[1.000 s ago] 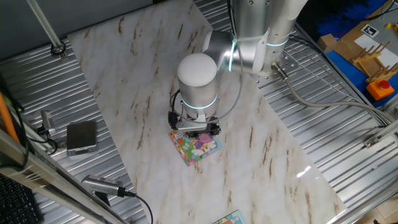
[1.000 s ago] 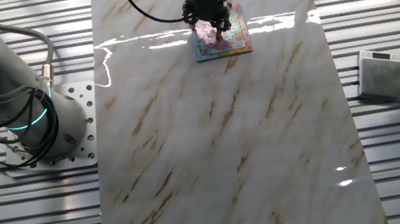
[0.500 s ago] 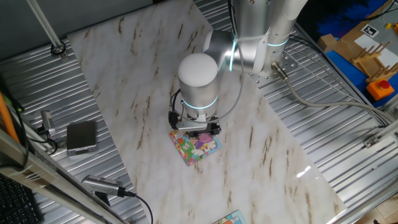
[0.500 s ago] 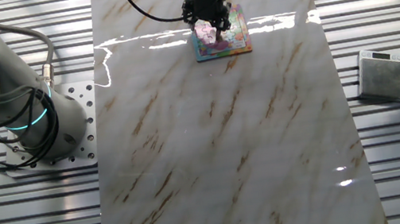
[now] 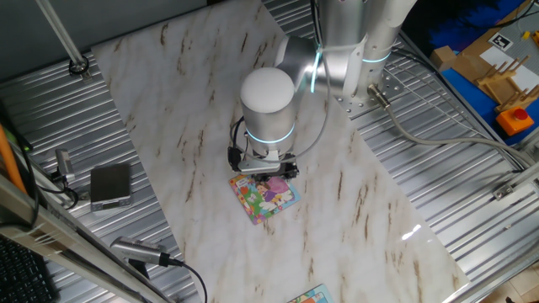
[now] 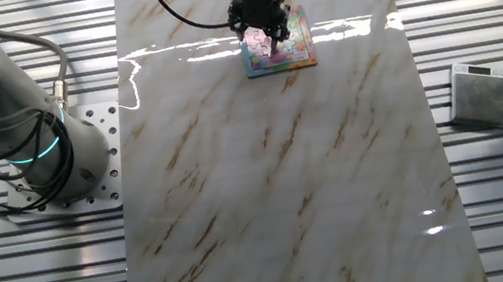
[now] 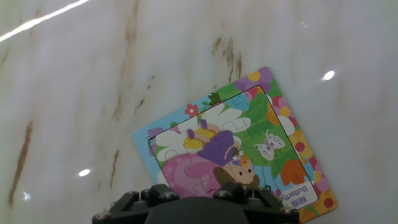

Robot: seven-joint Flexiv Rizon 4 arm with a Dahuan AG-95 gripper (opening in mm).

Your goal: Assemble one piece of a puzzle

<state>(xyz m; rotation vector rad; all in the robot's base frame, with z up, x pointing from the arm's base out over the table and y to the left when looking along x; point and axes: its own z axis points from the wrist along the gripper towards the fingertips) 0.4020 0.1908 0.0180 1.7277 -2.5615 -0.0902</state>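
Note:
The puzzle (image 5: 268, 199) lies flat on the marble slab, a small square cartoon board with pink figures in the middle. It also shows in the other fixed view, puzzle (image 6: 284, 51), and in the hand view, puzzle (image 7: 249, 134). My gripper (image 5: 268, 173) hovers just over the board's far edge, gripper (image 6: 263, 30) pointing straight down. In the hand view only the hand's dark housing (image 7: 193, 210) shows, covering the board's lower part. The picture that shows looks whole, so I cannot pick out the piece as a separate thing. The fingers are too small and dark to read.
A grey box (image 5: 110, 185) sits on the ribbed metal beside the slab. A sliver of another board (image 5: 310, 295) pokes in at the bottom edge. The arm's base (image 6: 39, 144) stands right of the slab. A blue bin with cardboard (image 5: 493, 63) is at the far right.
The wrist has lifted slightly away from the puzzle. The puzzle has not moved.

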